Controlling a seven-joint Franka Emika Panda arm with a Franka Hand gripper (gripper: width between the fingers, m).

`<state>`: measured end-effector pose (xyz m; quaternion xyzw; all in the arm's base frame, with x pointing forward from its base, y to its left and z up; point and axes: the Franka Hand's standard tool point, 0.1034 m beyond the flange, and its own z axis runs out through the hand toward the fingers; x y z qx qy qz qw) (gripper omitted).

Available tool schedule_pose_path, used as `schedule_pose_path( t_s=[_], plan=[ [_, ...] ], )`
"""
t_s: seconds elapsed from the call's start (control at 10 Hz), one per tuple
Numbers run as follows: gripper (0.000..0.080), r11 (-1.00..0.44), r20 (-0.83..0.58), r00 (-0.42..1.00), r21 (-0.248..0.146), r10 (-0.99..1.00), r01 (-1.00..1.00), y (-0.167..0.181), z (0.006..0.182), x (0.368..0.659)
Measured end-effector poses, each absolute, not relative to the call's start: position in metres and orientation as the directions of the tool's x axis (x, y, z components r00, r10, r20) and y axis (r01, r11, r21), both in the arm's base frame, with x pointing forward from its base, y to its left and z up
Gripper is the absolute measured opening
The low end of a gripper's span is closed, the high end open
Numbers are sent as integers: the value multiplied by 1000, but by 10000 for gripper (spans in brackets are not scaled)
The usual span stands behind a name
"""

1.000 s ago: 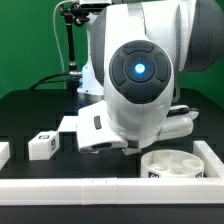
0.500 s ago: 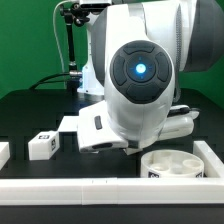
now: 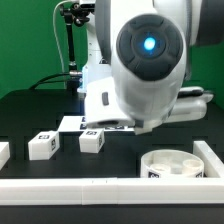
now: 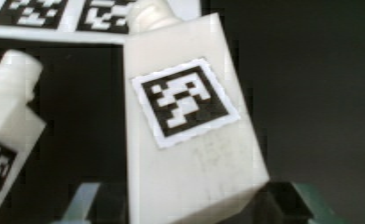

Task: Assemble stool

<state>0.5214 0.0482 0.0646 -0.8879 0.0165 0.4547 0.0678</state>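
Note:
In the wrist view a white blocky leg (image 4: pixel 193 120) with a square tag stands between my gripper's (image 4: pixel 188 206) fingers. The fingertips sit at the leg's edges. The gripper is closed on the leg. A second leg (image 4: pixel 8 110) lies beside it. In the exterior view two legs (image 3: pixel 92 140) (image 3: pixel 42 145) stand on the black table. A third white piece (image 3: pixel 3 152) is cut off at the exterior view's left. The round seat (image 3: pixel 180 165) lies at the exterior view's right front. The arm's body hides the gripper there.
The marker board (image 3: pixel 68 124) lies behind the legs and shows in the wrist view too (image 4: pixel 63 12). A white border rail (image 3: pixel 90 184) runs along the front, and another stands at the exterior view's right (image 3: pixel 211 152). A black stand (image 3: pixel 72 50) rises at the back.
The arm has risen and swung toward the exterior view's right. A second leg that it covered now shows beside the first. The seat has not moved.

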Motion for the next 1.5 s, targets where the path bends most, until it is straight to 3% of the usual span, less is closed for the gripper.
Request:
schedule_pose_path(
  t_s=[0.1, 0.4, 0.5, 0.7, 1.0, 1.3, 1.5],
  plan=[
    [322, -990, -792, 609, -110, 37, -83, 52, 71, 526],
    [323, -990, -759, 651, -114, 35, -80, 52, 66, 533],
    [323, -990, -678, 735, -114, 20, -79, 52, 64, 549],
    [323, -991, -605, 796, -109, 2, -81, 54, 88, 558],
    [323, -992, -392, 920, -103, -25, -71, 61, 109, 579],
    [323, -992, -202, 978, -100, -50, -71, 59, 107, 585],
    [323, -993, -55, 997, -99, -56, -62, 64, 119, 592]
  ],
)
